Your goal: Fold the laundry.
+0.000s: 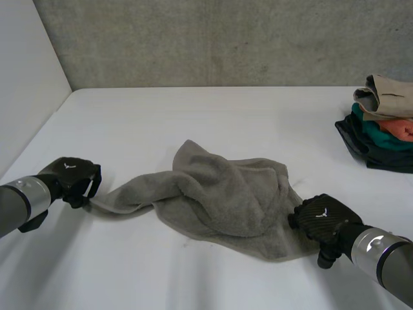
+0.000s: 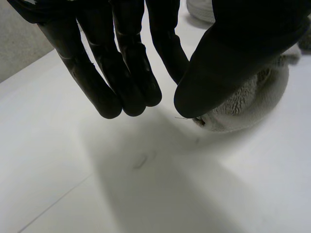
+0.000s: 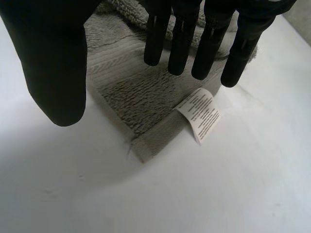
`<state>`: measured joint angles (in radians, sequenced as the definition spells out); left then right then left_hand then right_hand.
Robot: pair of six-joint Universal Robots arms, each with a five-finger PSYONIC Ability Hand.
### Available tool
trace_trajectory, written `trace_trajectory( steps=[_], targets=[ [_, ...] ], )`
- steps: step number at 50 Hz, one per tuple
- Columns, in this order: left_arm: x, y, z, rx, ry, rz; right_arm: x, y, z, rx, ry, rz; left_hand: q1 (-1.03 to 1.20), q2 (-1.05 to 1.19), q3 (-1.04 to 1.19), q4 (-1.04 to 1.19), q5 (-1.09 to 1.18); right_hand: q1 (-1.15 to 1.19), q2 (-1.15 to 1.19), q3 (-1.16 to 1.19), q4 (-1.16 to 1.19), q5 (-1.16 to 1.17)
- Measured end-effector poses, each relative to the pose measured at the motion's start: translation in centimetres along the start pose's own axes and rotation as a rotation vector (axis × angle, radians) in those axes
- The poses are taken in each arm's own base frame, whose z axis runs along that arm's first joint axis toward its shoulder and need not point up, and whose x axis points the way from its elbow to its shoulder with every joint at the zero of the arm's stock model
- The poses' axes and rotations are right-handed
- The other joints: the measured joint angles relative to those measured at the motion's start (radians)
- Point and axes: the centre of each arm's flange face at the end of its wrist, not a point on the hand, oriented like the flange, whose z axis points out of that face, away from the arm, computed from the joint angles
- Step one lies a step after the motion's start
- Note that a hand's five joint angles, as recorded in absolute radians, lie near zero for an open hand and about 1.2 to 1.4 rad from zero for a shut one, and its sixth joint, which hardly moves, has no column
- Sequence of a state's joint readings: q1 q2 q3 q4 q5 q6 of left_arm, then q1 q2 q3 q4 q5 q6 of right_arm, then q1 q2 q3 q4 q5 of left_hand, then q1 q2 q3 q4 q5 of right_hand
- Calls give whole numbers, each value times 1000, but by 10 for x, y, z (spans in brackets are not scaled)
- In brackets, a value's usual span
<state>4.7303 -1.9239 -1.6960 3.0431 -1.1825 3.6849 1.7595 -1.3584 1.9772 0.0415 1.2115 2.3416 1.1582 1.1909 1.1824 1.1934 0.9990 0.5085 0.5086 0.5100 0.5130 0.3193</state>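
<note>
A grey terry towel [image 1: 219, 194] lies crumpled in a heap in the middle of the white counter [image 1: 193, 110], with 1 corner drawn out in a thin tail toward the left arm. The step in hand looks like the opening one: getting hold of 2 corners so the towel can be pulled flat before any fold.

The left hand [image 1: 72, 175] sits at the tip of that tail. In its wrist view its index finger closes against the thumb, with the towel corner [image 2: 243, 104] pinched between them.

The right hand [image 1: 322, 216] hovers over the towel's opposite corner, fingers [image 3: 182, 39] straight and thumb spread, holding nothing. A white care label [image 3: 200, 114] pokes out from that corner.

Next, the right hand probably needs to pinch its corner, then both hands draw apart. A stack of folded clothes [image 1: 384, 126] sits well beyond the towel on the right arm's side.
</note>
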Motion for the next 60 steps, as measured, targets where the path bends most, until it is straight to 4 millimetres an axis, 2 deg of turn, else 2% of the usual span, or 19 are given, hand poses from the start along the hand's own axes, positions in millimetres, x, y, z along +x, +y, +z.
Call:
trace_trajectory(
  steps=[10,28,43,47,49,51,57,60],
  targets=[
    [8,-3,-1,7,15,-1,1,6,10,46,46,-31,0,0,0,0,0,0,0,0,0,1],
    [7,-7,-4,22,10,-11,2,16,29,86,91,-39,0,3,3,1,0,83,82,83,75,84],
    [7,-9,-7,29,7,-17,13,11,40,151,158,-9,0,3,3,1,0,165,161,164,157,168],
    [6,-10,-7,32,5,-18,17,10,44,164,174,-7,0,3,3,1,0,369,373,368,351,361],
    [5,-11,-8,34,3,-19,21,8,47,172,187,-8,0,3,3,1,0,555,572,554,550,561],
    [4,-12,-8,37,0,-19,27,6,51,182,207,-8,0,3,3,1,0,602,657,663,666,654],
    [2,-17,-11,49,-9,-14,47,-6,54,199,259,-6,0,3,3,1,0,602,657,672,676,655],
    [2,-25,-19,59,-19,0,63,-20,42,182,276,-4,0,3,3,1,0,602,657,672,676,655]
  ],
)
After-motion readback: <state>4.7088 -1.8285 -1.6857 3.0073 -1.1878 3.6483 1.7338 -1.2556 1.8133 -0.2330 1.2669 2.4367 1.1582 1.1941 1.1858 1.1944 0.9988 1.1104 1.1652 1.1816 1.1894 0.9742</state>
